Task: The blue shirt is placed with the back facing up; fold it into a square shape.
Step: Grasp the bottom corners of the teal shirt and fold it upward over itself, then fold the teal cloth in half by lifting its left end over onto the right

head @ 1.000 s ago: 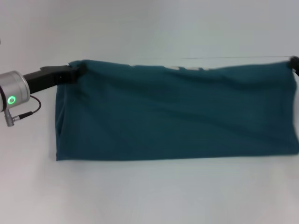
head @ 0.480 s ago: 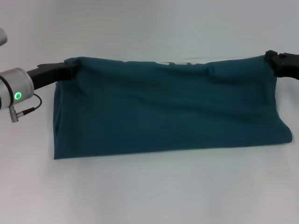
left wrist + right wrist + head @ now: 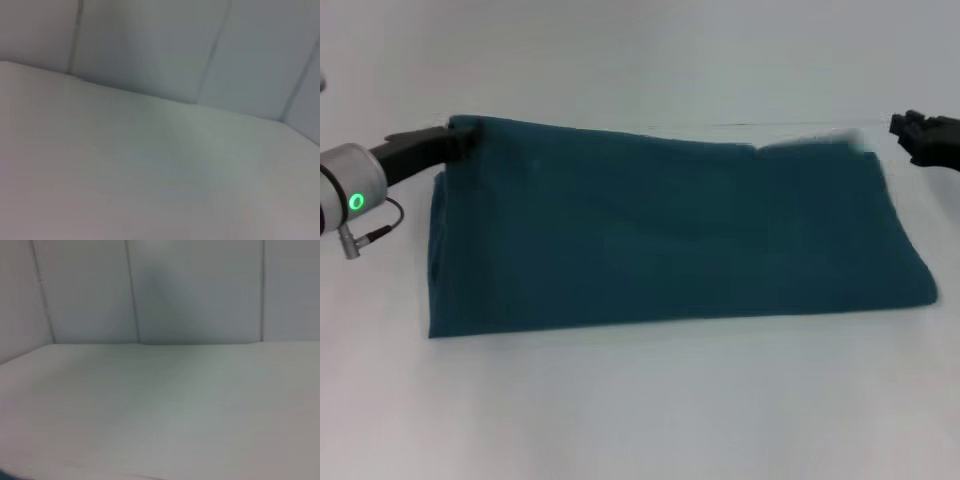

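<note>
The blue shirt (image 3: pixel 670 240) lies across the white table as a long folded band, plain side up. My left gripper (image 3: pixel 462 136) is at the shirt's far left corner and is shut on the fabric there. My right gripper (image 3: pixel 904 134) hovers just off the far right corner, almost shut, with a gap between it and the cloth. That right corner lies loose on the table and looks blurred. Only the right wrist view shows a sliver of the shirt, and neither shows any fingers.
The white table (image 3: pixel 650 410) reaches out in front of the shirt and behind it. Both wrist views show mostly the tabletop (image 3: pixel 150 175) and a pale panelled wall (image 3: pixel 190 290) beyond it.
My right gripper has let go of the far right corner, which dropped onto the table. The held far edge came down and forward, and the shirt now lies flatter. The left gripper kept its hold.
</note>
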Robot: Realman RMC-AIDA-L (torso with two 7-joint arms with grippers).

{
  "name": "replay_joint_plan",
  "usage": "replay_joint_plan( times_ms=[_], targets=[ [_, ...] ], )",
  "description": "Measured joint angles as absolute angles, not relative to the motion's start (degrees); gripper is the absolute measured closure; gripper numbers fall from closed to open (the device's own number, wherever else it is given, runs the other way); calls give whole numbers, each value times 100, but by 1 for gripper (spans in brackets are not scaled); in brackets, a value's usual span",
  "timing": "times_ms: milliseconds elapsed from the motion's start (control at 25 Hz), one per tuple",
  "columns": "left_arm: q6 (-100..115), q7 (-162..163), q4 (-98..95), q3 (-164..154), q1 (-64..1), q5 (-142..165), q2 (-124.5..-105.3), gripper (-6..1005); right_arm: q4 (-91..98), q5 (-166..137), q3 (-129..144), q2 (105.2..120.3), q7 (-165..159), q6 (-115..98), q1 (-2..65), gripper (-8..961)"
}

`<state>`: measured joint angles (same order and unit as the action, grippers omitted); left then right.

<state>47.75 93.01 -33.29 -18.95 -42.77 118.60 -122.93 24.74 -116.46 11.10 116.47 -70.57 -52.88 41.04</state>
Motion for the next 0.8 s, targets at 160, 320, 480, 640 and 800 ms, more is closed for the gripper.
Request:
replay_joint_plan(
  times_ms=[160, 320, 480, 640, 800],
  targets=[
    [4440, 9309, -3345, -1893, -4225, 11745, -12295, 732, 2501, -11441, 1116, 11608, -7069, -5202, 4064, 791],
    [4365, 9319, -3415, -1873, -4117, 11585, -12297, 572, 2508, -11363, 1117, 11557, -7113, -5240, 4026, 671],
    [4394, 9305, -3529, -1887, -3942, 11269, -12300, 408, 2511, -11345, 1117, 11543, -7191, -5274, 3983, 511],
    [4914, 9333, -3656, -1949, -3750, 11130, -12304, 326, 2514, -11343, 1120, 11516, -7377, -5536, 3903, 337],
    [5795, 9357, -3681, -1953, -3533, 11131, -12296, 245, 2636, -11361, 1180, 11486, -7786, -6042, 3741, 302]
  ],
)
